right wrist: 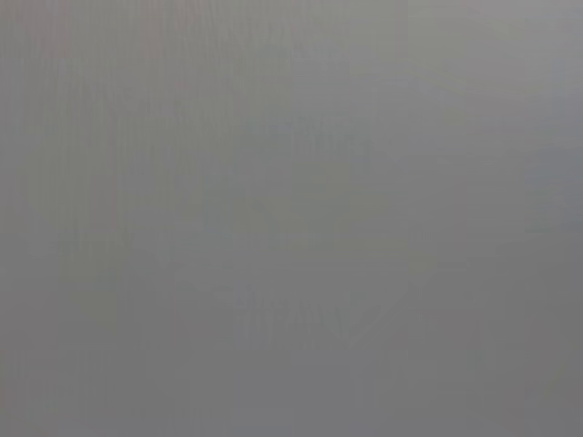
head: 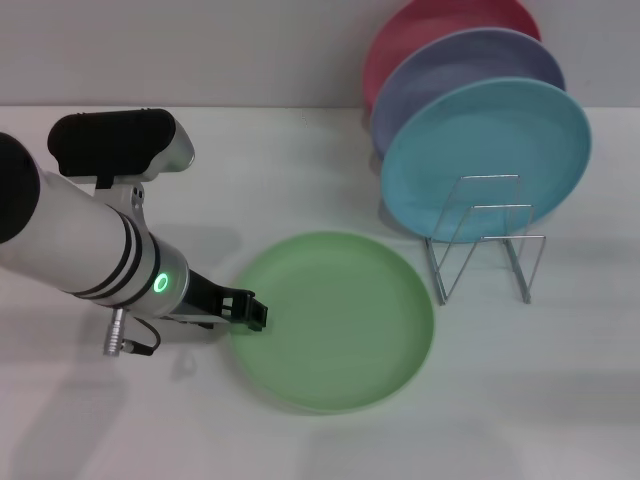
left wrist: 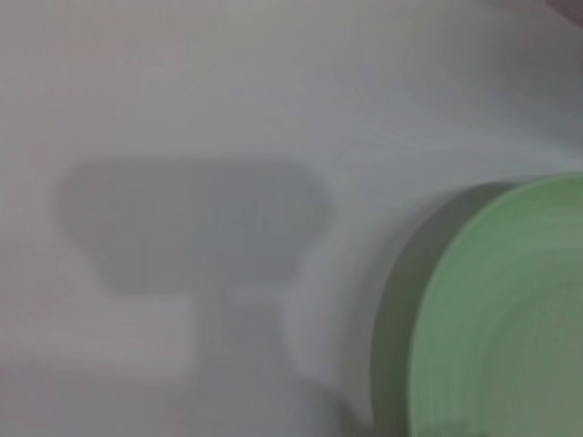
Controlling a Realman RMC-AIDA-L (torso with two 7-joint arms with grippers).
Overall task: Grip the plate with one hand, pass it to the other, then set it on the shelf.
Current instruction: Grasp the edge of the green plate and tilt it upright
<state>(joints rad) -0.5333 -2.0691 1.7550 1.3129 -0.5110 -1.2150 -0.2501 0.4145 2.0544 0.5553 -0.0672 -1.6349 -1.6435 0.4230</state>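
A round, shallow, light green plastic plate (head: 335, 320) lies flat on the white table (head: 300, 160), just before the wire dish rack (head: 485, 240); the left gripper (head: 255, 313) meets its left rim, grip unclear.

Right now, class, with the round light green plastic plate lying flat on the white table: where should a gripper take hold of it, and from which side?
Probably the raised rim on the robot's left edge of the round light green plastic plate, approached low from the left, where the left gripper sits. The plate lies flat; only its rim offers a pinch.
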